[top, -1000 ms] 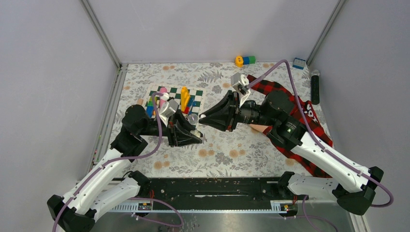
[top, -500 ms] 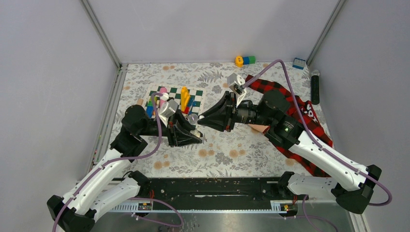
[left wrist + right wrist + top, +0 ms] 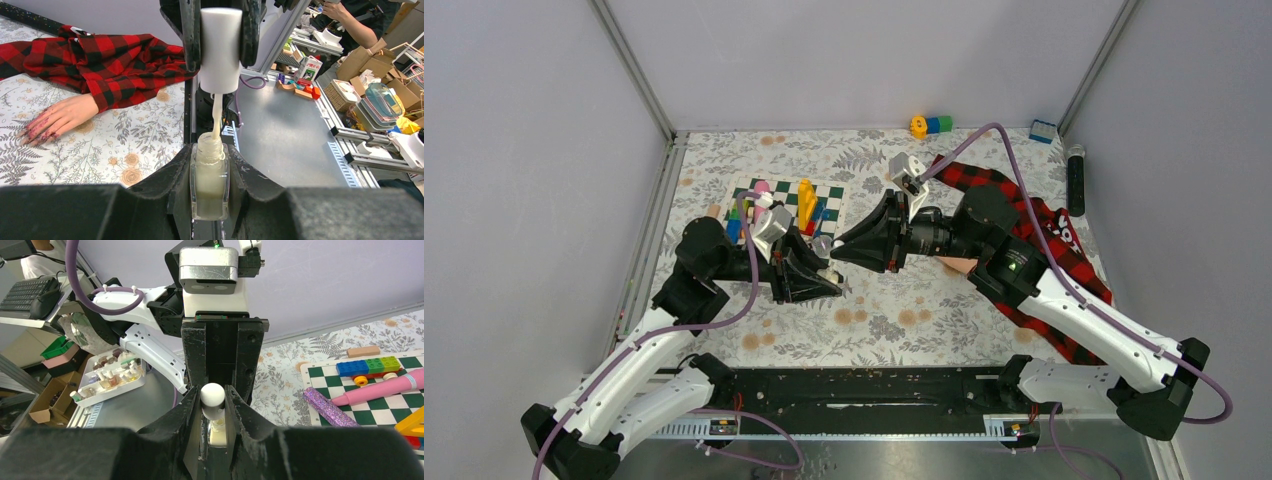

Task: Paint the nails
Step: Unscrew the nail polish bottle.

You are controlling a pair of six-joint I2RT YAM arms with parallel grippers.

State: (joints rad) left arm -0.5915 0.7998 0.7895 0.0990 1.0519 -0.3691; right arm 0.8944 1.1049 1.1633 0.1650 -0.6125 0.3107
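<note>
My left gripper (image 3: 210, 167) is shut on a clear nail polish bottle (image 3: 210, 180) of creamy polish, held upright. My right gripper (image 3: 212, 405) is shut on the bottle's white cap (image 3: 220, 50), just above the neck, and its brush (image 3: 216, 117) dips into the opening. In the top view the two grippers meet tip to tip, the left (image 3: 829, 280) and the right (image 3: 839, 247). The pale dummy hand (image 3: 57, 117) lies flat on the floral cloth with reddish-pink nails (image 3: 36, 132), its plaid sleeve (image 3: 100, 55) behind it. From above the hand (image 3: 964, 266) is mostly hidden under my right arm.
A green-and-white checkered mat (image 3: 832, 195) with a yellow toy (image 3: 805, 195), a pink pen (image 3: 385, 387), a glitter stick (image 3: 330, 407) and bricks lies behind my left gripper. Blocks (image 3: 931, 124) and a black cylinder (image 3: 1076, 180) lie at the back right.
My right gripper has shifted a little left toward the left gripper, with the cap in it. The left arm has not moved.
</note>
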